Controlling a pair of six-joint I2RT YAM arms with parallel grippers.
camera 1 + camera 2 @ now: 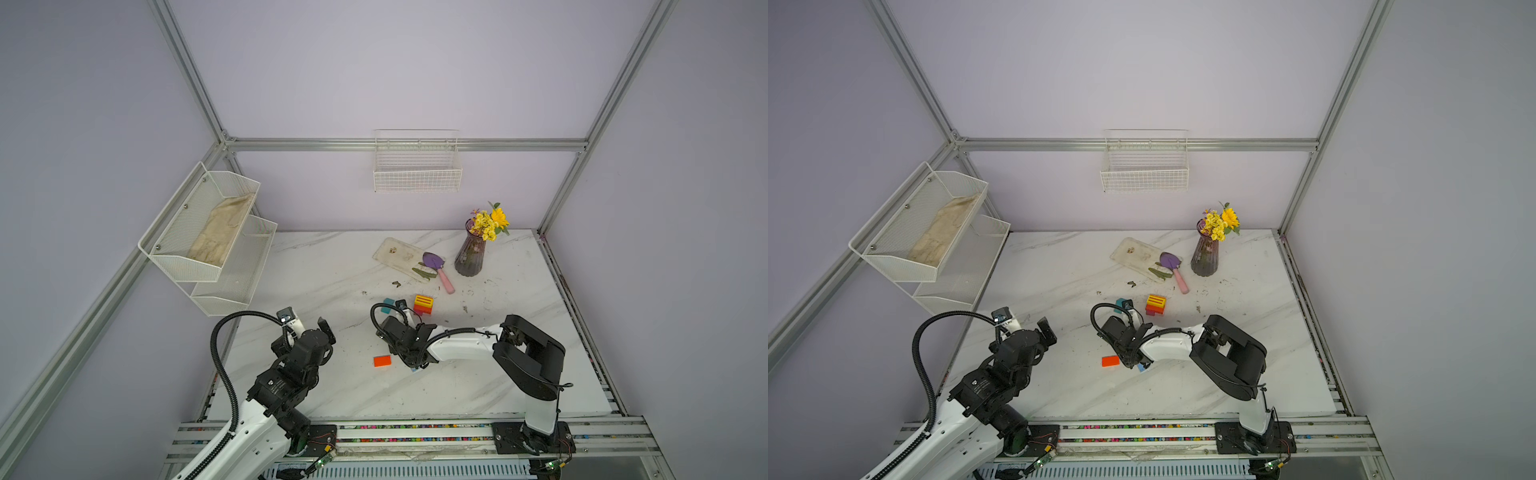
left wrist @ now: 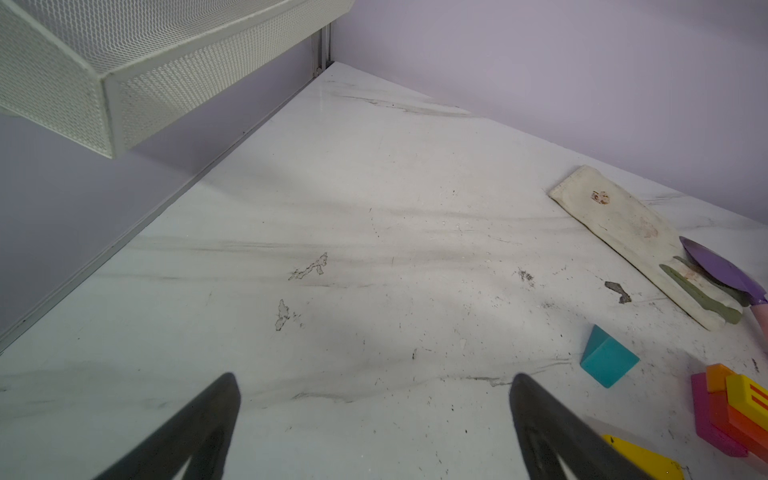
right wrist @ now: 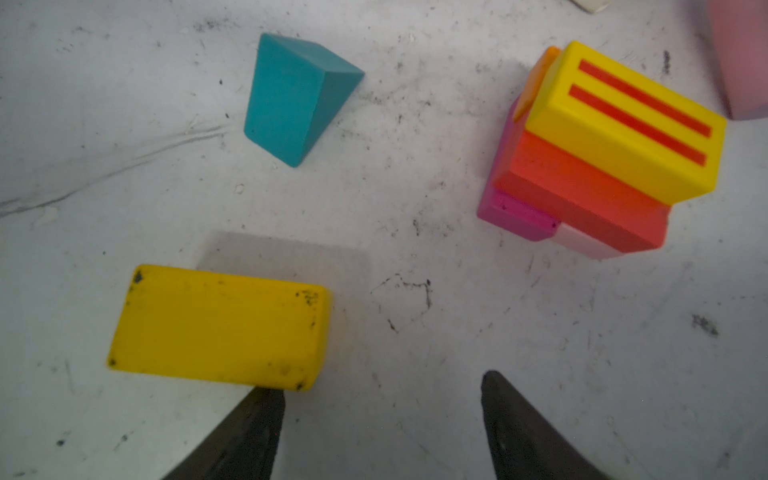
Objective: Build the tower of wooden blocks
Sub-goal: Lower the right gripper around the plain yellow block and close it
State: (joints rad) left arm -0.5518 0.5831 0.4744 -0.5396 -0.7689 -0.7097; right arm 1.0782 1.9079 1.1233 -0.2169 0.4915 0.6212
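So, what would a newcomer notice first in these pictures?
The bright tower of pink, red, orange and yellow blocks stands in the middle of the table, a teal block just left of it in both top views. At the back right, a purple vase holds yellow flowers. The right gripper hangs open near a loose yellow block.

Both left pincer [image 2: 374,378] and right pincer [image 3: 380,382] stand spread wide.

High top views look down; close wrist views share the tower [image 3: 602,166].
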